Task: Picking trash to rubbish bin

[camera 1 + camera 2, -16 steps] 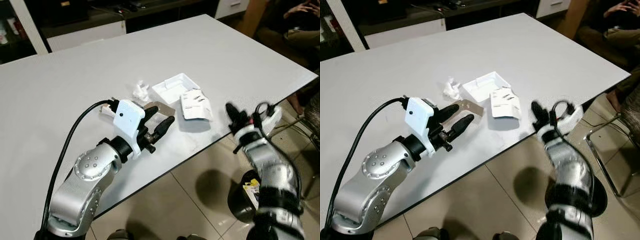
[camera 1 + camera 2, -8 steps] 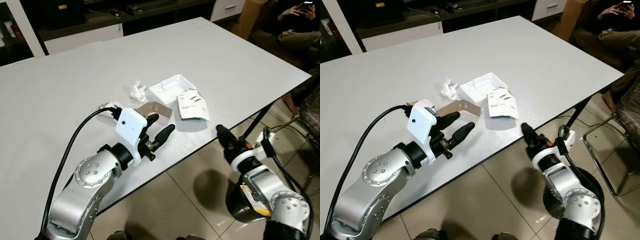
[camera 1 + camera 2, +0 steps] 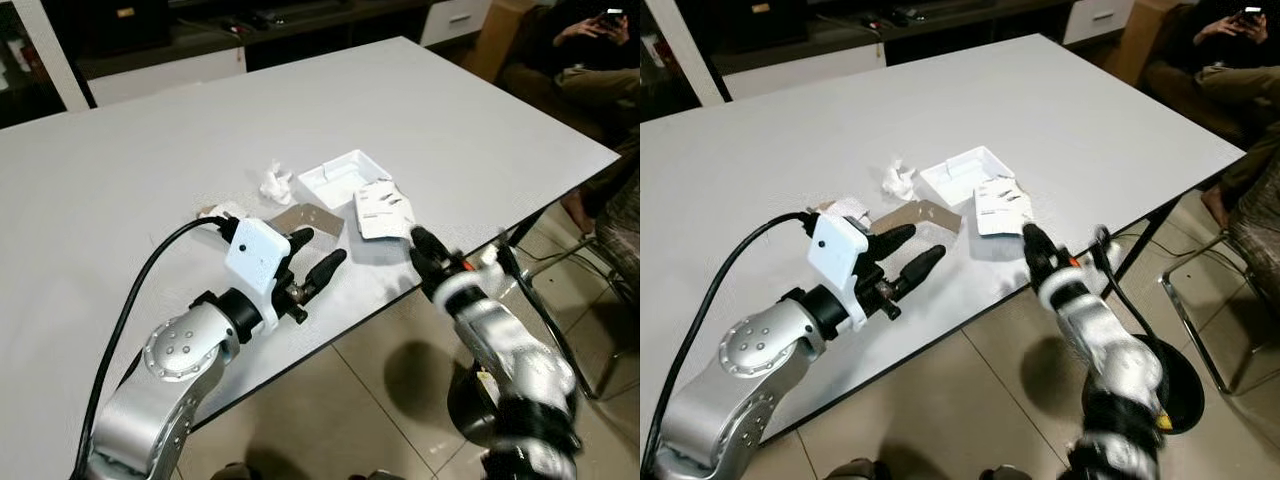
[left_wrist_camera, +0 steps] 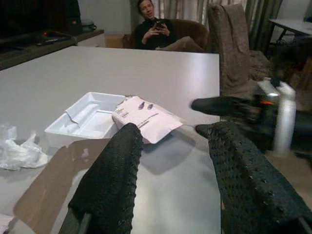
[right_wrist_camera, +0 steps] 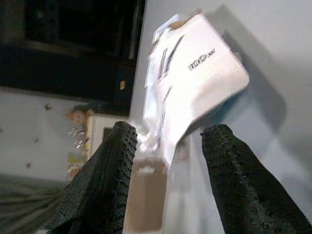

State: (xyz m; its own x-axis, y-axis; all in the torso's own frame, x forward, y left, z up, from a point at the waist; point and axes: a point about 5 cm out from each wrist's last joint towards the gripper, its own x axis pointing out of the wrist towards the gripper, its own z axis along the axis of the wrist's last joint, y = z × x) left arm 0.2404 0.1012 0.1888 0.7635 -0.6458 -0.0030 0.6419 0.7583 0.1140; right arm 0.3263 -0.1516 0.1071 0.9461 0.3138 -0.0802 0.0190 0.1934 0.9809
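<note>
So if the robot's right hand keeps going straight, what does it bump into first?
Most likely the white printed packet: the right gripper, open, points at it from the table edge. The exact gap is hard to judge.

The trash sits bunched near the near edge of the white table (image 3: 470, 110): a torn white packet (image 3: 384, 211) leans against an open white tray (image 3: 340, 178), with a brown cardboard scrap (image 3: 308, 219) and crumpled tissue (image 3: 273, 181) just beside them. The right gripper (image 3: 424, 250) reaches the packet from over the edge with nothing between. The left gripper (image 3: 312, 258), fingers parted, has bare tabletop, the cardboard and the packet ahead.
</note>
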